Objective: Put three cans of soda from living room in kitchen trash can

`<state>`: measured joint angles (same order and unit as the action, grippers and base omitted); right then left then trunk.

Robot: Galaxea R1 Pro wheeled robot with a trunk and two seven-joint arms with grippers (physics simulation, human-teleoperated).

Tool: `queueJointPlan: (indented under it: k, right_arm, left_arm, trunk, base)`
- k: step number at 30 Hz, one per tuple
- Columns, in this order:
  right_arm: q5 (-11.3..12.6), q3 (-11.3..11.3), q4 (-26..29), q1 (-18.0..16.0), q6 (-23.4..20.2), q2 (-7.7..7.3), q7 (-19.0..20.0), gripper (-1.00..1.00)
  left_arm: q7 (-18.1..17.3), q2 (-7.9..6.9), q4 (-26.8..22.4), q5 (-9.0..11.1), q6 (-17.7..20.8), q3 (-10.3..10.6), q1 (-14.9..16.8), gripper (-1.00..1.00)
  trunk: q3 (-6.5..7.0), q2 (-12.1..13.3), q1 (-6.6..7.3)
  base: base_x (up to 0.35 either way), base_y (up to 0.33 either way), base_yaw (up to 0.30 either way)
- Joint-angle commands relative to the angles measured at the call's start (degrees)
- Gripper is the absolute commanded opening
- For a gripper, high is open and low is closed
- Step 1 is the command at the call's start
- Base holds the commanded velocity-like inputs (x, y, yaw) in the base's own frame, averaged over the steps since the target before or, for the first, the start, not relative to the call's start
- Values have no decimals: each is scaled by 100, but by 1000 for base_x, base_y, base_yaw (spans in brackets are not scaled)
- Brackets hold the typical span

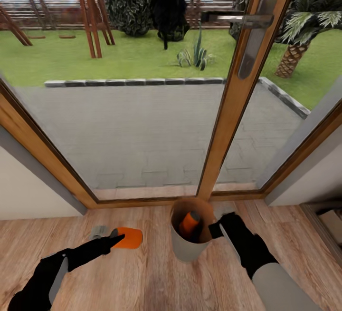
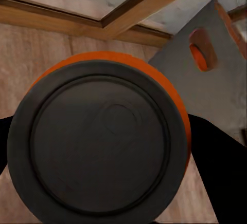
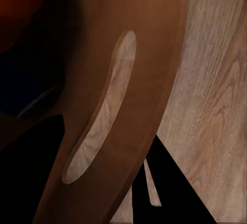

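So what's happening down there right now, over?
Left gripper shut on orange soda can, beside the trash can. Right gripper clamped on the bin's rim. Another orange can already inside. Path clear.

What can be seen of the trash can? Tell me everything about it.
The trash can is a round, tapered bin, pale grey outside and brown-orange inside, wider at the rim, with a slot-shaped handle hole in its wall. It sits upright above the wood floor by the glass doors. The right gripper clamps its rim. An orange can stands tilted inside, with something dark blue beside it.
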<state>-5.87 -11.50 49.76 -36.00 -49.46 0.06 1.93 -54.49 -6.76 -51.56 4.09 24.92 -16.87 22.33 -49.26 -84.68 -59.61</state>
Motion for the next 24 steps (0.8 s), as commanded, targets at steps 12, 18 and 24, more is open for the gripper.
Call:
queueJointPlan:
  k: [12, 18, 24]
  right_arm:
    - [112, -483, -584, -3, 719, 119, -30, -100]
    - [112, -493, -755, -6, 840, 125, -34, -100]
    - [112, -494, -934, -11, 1026, 126, -34, -100]
  left_arm:
    - [-830, -53, -581, -8, 849, -119, -1, -100]
    - [-1240, -78, -591, -13, 868, -146, -1, -100]
    - [-1715, -284, -651, 288, 1728, -334, -1, -100]
  trunk:
    - [0, 0, 0]
    - [0, 0, 0]
    - [0, 0, 0]
  base:
    - [0, 0, 0]
    - [0, 0, 0]
    - [0, 0, 0]
